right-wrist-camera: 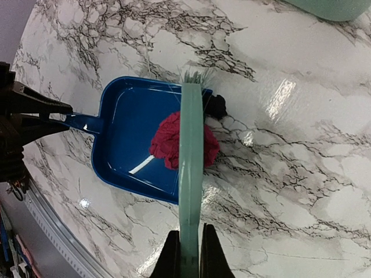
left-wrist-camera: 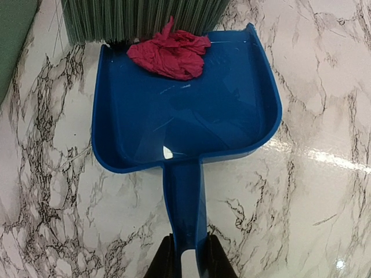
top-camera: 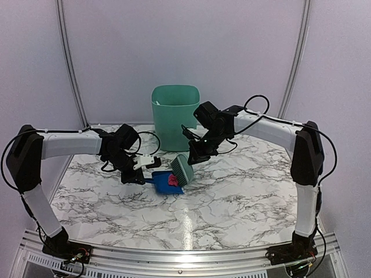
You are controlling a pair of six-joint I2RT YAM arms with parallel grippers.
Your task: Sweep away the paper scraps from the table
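My left gripper (left-wrist-camera: pixel 187 258) is shut on the handle of the blue dustpan (left-wrist-camera: pixel 191 116), which lies flat on the marble table (top-camera: pixel 232 197). A crumpled magenta-red paper scrap (left-wrist-camera: pixel 168 53) sits at the pan's mouth, under the bristles. My right gripper (right-wrist-camera: pixel 189 252) is shut on the handle of the green hand brush (right-wrist-camera: pixel 190 150), whose head rests over the pan's lip. A black scrap (right-wrist-camera: pixel 217 106) lies on the table just outside the pan's mouth, beside the brush. In the top view the pan (top-camera: pixel 162 180), the red scrap (top-camera: pixel 172 181) and the brush (top-camera: pixel 183 168) meet at mid-table.
A green waste bin (top-camera: pixel 174 116) stands at the back of the table, just behind the brush; its edge shows in the right wrist view (right-wrist-camera: pixel 333 7). A metal rail (top-camera: pixel 185 255) runs along the near edge. Flat wall panels close the back.
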